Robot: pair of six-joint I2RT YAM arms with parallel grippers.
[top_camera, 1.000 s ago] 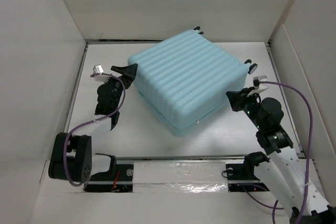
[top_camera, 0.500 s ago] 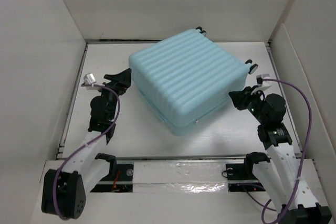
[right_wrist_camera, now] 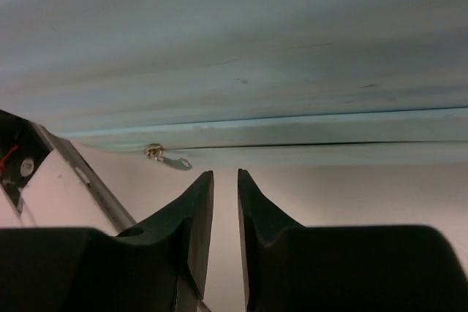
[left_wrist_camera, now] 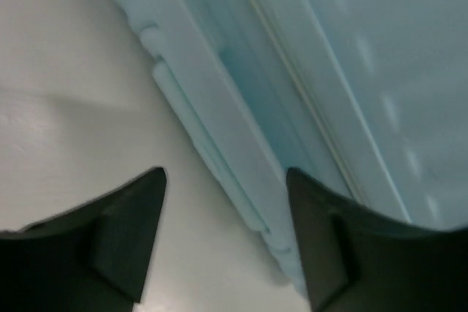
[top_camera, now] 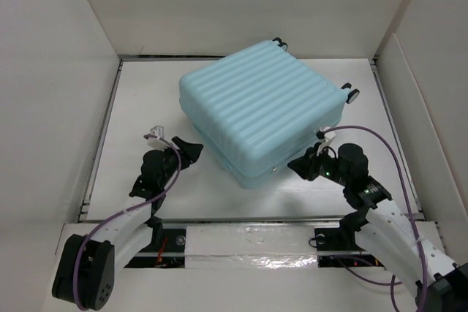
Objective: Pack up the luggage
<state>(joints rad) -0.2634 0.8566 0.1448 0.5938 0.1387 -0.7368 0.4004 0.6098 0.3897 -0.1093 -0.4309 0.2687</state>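
The luggage [top_camera: 259,107], a pale aqua ribbed hard-shell suitcase, lies flat and closed at the middle of the table. My left gripper [top_camera: 191,150] is open, low by the suitcase's near left side. In the left wrist view [left_wrist_camera: 225,177] its jaws straddle the shell's lower edge [left_wrist_camera: 219,137] without touching it. My right gripper [top_camera: 296,166] is by the near corner, its jaws almost together and empty. In the right wrist view [right_wrist_camera: 225,174] it points at the zip seam [right_wrist_camera: 329,144], just right of the small metal zip pull [right_wrist_camera: 155,153].
Black-and-white wheels stick out at the suitcase's far corner [top_camera: 278,42] and right side [top_camera: 352,94]. White walls [top_camera: 58,107] enclose the table on three sides. A metal rail [top_camera: 248,239] runs along the near edge between the arm bases.
Both arms have dropped and pulled toward the near edge. The left gripper moved from the suitcase's left corner to its near left side. The right gripper swung left to the near corner.
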